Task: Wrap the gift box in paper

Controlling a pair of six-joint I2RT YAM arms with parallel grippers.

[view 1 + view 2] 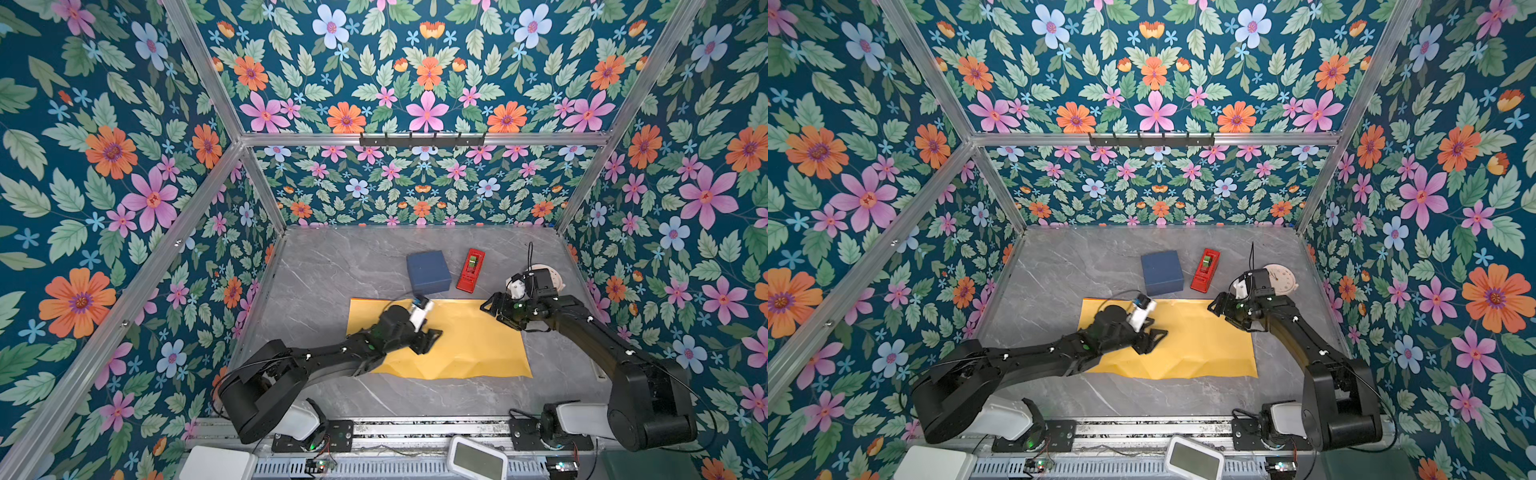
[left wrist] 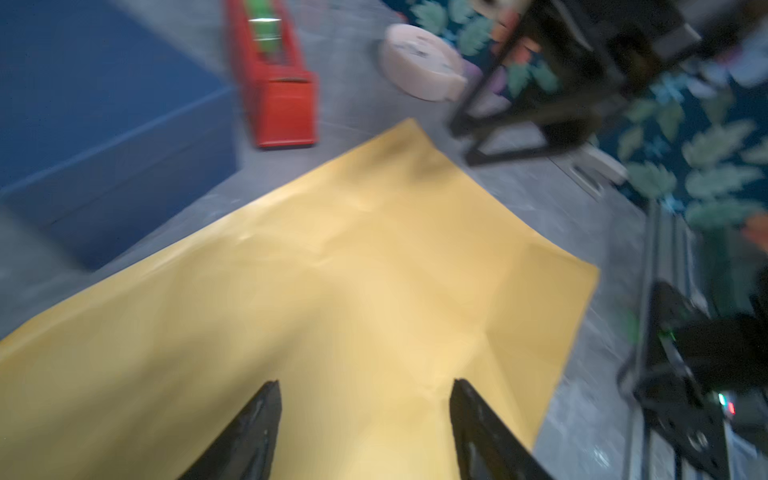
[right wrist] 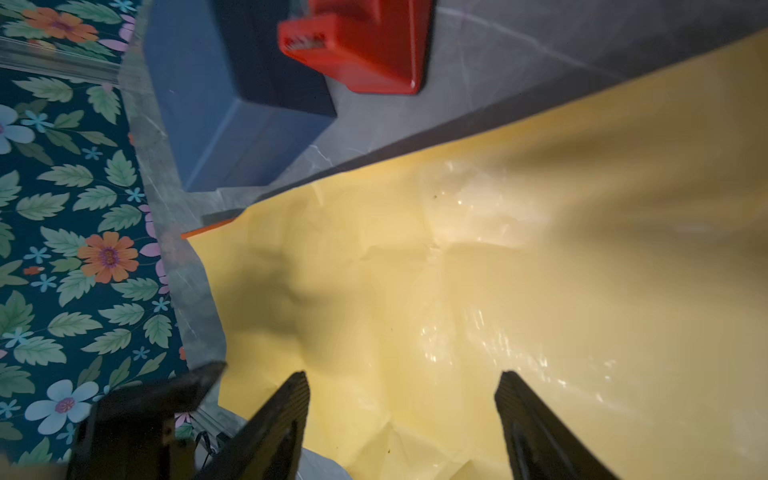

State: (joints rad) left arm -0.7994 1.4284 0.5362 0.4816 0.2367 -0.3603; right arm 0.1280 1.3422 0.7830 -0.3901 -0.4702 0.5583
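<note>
The gift box is a dark blue square box resting on the grey table just behind the paper, and both wrist views show it too. The paper lies flat and creased, yellow face up, with a sliver of orange underside at one corner. My left gripper hovers open over the paper's middle, nothing between its fingers. My right gripper stands open above the paper's far right corner, holding nothing.
A red tape dispenser lies right of the box. A round pale disc sits behind the right wrist. Floral walls close in three sides. A white device sits at the front rail.
</note>
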